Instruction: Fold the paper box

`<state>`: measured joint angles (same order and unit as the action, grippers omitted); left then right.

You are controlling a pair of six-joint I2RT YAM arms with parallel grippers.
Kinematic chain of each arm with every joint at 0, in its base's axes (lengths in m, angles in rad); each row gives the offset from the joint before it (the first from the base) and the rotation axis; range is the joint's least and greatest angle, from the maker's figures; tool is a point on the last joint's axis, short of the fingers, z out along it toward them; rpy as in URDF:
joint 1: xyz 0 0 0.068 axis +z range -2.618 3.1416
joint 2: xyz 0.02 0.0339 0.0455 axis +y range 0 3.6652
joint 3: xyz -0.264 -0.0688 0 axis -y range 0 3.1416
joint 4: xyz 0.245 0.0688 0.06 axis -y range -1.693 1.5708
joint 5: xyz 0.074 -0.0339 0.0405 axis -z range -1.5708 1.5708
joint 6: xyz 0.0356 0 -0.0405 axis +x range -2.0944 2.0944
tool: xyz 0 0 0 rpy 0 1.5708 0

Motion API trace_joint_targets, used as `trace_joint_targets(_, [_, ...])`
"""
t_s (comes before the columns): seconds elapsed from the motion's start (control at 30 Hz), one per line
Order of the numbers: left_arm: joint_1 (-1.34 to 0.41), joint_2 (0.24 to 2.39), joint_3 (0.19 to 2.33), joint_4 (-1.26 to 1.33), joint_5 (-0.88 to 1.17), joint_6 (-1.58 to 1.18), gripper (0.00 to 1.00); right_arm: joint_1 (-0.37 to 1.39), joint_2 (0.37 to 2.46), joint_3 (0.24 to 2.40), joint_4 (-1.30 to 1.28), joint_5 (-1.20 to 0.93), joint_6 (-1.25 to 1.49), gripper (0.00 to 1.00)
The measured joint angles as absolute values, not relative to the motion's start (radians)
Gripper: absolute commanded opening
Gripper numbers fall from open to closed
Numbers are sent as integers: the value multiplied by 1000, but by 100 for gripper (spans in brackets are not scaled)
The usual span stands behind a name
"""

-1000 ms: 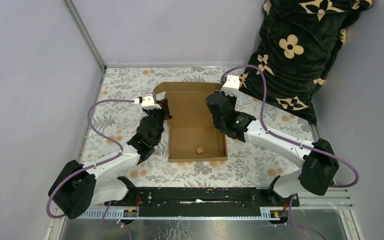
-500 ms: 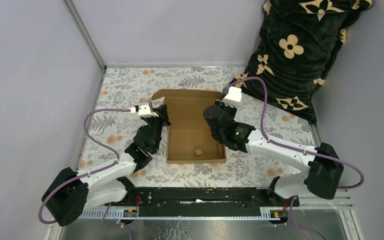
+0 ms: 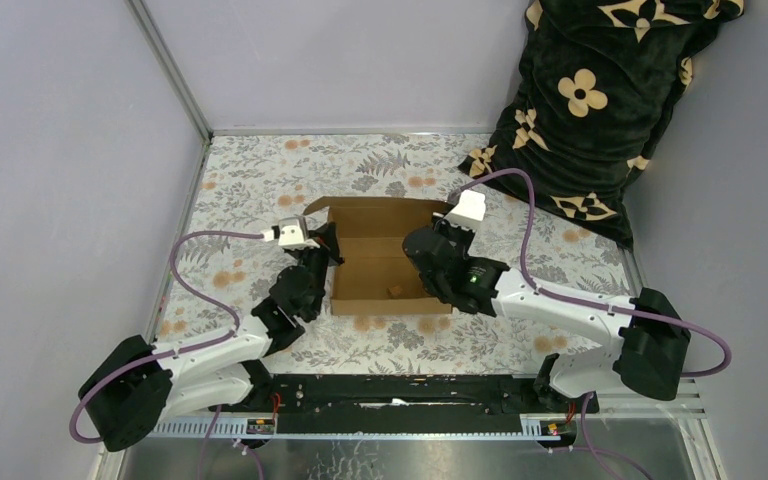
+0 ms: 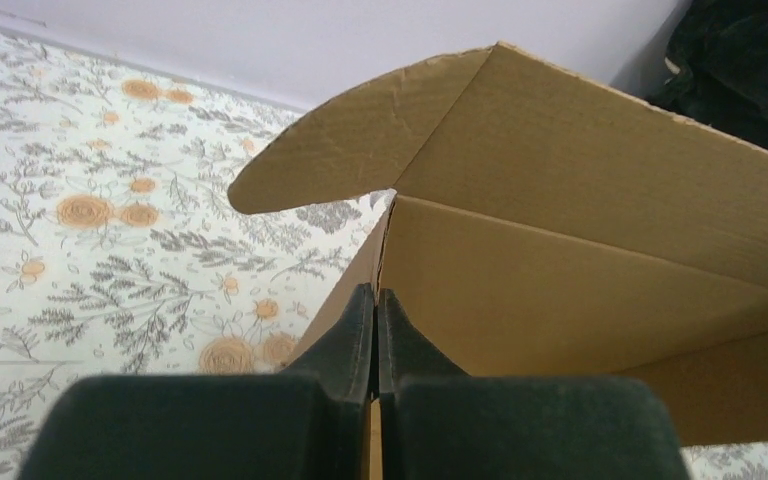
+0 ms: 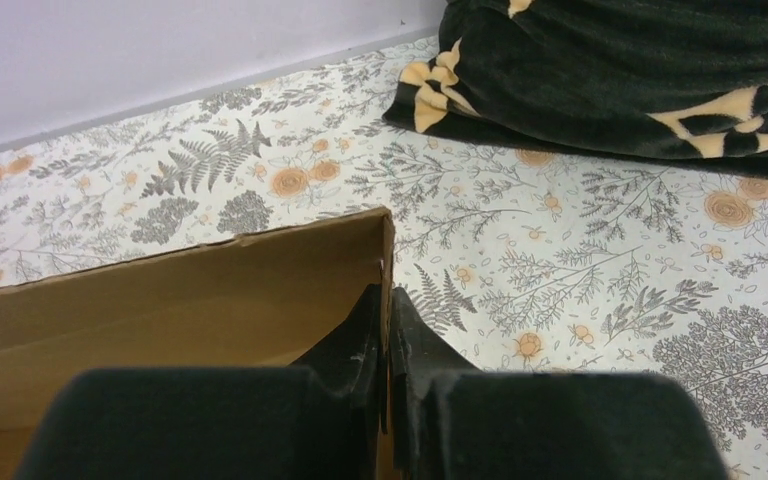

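We work over a floral cloth [image 3: 260, 180], shut in by plain grey panels [image 3: 360, 60] at the left and back. On the left, our left gripper [image 4: 375, 305] has its fingers pressed together on the left side wall of the paper box [image 3: 385, 262], with thin cardboard nipped between them. The box sits in the middle of the cloth between the arms. Its tray is open and its lid panel [image 4: 600, 150] is tilted up at the back, with a rounded flap [image 4: 330, 150] jutting out. A small cardboard scrap [image 3: 395, 292] lies inside. Our right gripper [image 5: 388, 310] pinches the right wall likewise. We judge both grips are moving together, tilting the box and bringing it toward the front. At far right a black flowered blanket [image 3: 600, 90] slumps against the wall.
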<state>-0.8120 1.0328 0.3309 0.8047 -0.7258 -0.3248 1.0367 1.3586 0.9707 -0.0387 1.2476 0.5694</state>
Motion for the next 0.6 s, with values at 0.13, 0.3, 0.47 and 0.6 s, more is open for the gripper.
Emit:
trace_joint_targets(0.13, [-845, 1020, 294, 792, -748, -330, 0, 1054, 1355, 938, -65, 1250, 595, 0])
trace_joint_targets(0.3, [-892, 986, 256, 760, -782, -334, 0, 1097, 1345, 897, -102, 1278, 635, 0])
trace_joint_targets(0.47, [-947, 951, 216, 740, -835, -339, 0, 1160, 1338, 876, -170, 1317, 693, 0])
trace_joint_targets(0.6, [-999, 940, 192, 738, -887, -349, 0, 1204, 1341, 876, -265, 1345, 780, 0])
